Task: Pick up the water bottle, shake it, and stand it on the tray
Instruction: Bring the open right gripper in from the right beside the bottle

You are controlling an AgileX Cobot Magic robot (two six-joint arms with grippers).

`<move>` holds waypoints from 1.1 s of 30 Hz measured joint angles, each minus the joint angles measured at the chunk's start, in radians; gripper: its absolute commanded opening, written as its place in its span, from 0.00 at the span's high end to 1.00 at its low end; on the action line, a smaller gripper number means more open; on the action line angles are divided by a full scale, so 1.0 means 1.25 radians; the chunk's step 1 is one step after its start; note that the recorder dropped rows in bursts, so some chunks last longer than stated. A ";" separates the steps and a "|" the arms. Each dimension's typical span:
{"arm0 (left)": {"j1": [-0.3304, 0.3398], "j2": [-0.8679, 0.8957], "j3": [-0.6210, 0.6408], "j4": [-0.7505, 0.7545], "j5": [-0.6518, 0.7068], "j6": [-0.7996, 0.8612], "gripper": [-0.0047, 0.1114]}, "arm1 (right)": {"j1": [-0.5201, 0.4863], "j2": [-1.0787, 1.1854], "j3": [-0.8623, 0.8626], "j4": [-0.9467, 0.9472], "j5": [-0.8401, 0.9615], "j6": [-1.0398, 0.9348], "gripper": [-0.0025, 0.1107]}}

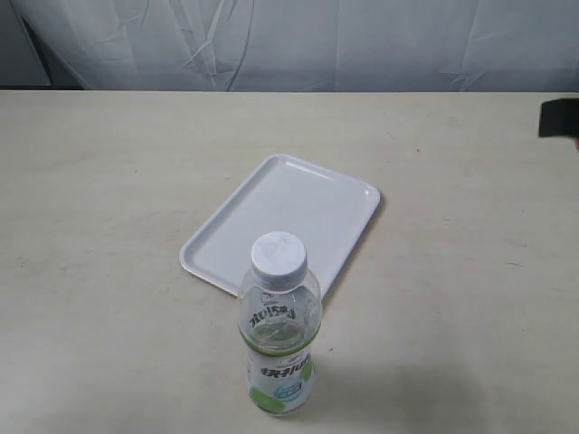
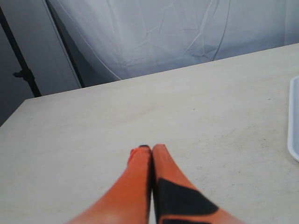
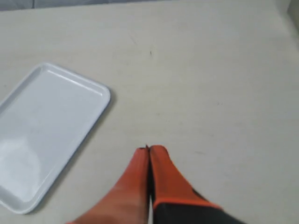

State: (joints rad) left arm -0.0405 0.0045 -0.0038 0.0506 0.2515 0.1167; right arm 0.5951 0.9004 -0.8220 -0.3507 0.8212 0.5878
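Table (image 1: 109,226): pale beige top, matte, faintly scuffed, with a few small dark specks. It fills most of the exterior view.

Backdrop (image 1: 317,45): creased white cloth hung behind the far edge of the table. In the left wrist view a dark stand pole (image 2: 21,60) shows beside it.

Water bottle (image 1: 280,334): small, clear plastic, with a white screw cap and a white-and-green label in dark lettering. It stands upright on the bare table, just off the near edge of the tray. Its cap and shoulder overlap that edge and hide a short stretch of rim.

Tray (image 1: 298,203): flat, glossy white plastic, rectangular with rounded corners and a low raised rim. It lies at an angle mid-table and carries nothing. The left wrist view shows only a cut-off sliver of it.

Dark block (image 1: 559,117): cut off by the right edge of the exterior view; what it is cannot be told.

Left gripper (image 2: 147,149): orange fingers with black patches, pressed together, gripping nothing, above bare table.

Right gripper (image 3: 149,149): same make, fingers likewise closed and empty, beside the tray, apart from it.
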 measured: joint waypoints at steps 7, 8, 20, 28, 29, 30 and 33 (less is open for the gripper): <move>0.000 0.000 0.000 0.000 0.000 0.000 0.96 | -0.034 0.032 0.148 0.136 -0.232 -0.061 0.99; 0.000 0.000 0.000 0.000 0.000 0.000 0.96 | -0.034 0.025 0.170 0.141 -0.263 -0.065 0.99; 0.000 0.000 0.000 0.000 0.000 0.000 0.96 | 0.053 -0.273 0.518 0.211 -0.476 -0.075 0.99; 0.000 0.000 0.000 0.000 0.000 0.000 0.96 | 0.275 -0.384 0.554 0.229 -0.498 -0.083 0.99; 0.000 0.000 0.000 0.000 0.000 0.000 0.96 | 0.301 -0.384 0.554 0.229 -0.500 -0.089 0.99; 0.000 0.000 0.000 0.000 0.000 0.000 0.96 | 0.325 -0.382 0.554 0.229 -0.500 -0.096 0.99; 0.000 0.000 0.000 0.000 0.000 0.000 0.96 | 0.383 -0.361 0.554 0.227 -0.501 -0.103 0.99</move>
State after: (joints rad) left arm -0.0405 0.0045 -0.0038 0.0506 0.2515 0.1167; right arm 1.0733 0.4487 -0.1298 -0.0671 0.1946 0.4585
